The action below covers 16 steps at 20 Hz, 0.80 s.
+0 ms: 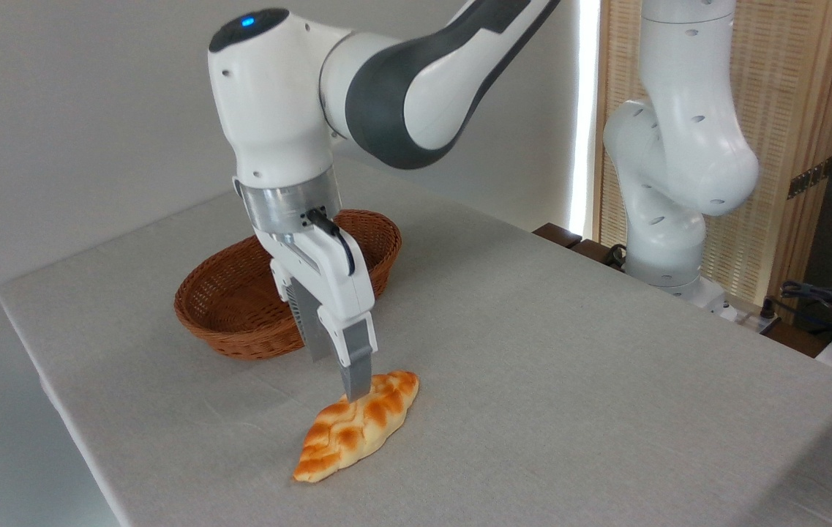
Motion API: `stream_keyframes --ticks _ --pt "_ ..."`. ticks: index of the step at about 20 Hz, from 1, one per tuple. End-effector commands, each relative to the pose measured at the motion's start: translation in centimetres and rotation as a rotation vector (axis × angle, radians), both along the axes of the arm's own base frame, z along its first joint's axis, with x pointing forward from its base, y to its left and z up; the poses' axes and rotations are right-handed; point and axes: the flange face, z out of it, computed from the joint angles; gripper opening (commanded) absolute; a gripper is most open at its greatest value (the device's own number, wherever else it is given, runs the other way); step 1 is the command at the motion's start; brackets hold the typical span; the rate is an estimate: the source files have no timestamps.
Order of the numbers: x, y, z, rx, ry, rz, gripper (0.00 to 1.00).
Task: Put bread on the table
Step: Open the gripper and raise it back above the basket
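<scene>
Bread [357,428] lies on the grey surface [569,380] near the basket [240,315]; fingers [357,377] are just above its top, spacing unclear; release fully, then lift straight up.

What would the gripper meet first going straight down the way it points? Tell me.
The bread. The gripper points down with its tips just above the loaf's upper side. The loaf lies on the table, in front of the basket. Jaw spacing is unclear.
</scene>
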Motion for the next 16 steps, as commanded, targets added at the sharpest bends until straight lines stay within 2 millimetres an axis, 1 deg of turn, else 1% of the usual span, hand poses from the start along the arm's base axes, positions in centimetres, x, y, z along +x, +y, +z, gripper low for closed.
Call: stream_keyframes --ticks 1,2,3,4,5,6,7,8,10,13,14,16 --pt "0.5 0.4 5.2 0.015 -0.019 0.019 1.00" --pt "0.4 0.4 6.9 0.005 -0.017 0.022 1.00" --pt "0.1 1.4 8.2 0.001 -0.005 0.038 1.00" --pt "-0.1 1.2 9.0 -0.006 0.011 0.033 1.00" --pt "-0.3 0.9 10.4 -0.024 0.007 0.030 1.00" --pt "-0.3 0.9 11.1 -0.040 0.002 0.037 1.00" --pt "-0.3 0.3 11.5 -0.055 -0.006 0.033 1.00" --pt "-0.3 0.3 12.0 -0.065 -0.013 0.038 1.00" --pt "-0.4 0.0 12.3 -0.069 -0.005 0.037 1.00" --pt "-0.7 0.8 13.9 -0.061 0.010 0.044 1.00" --pt "-0.8 1.3 14.0 -0.066 0.011 0.052 1.00" --pt "-0.7 1.4 13.9 -0.061 0.012 0.053 1.00"
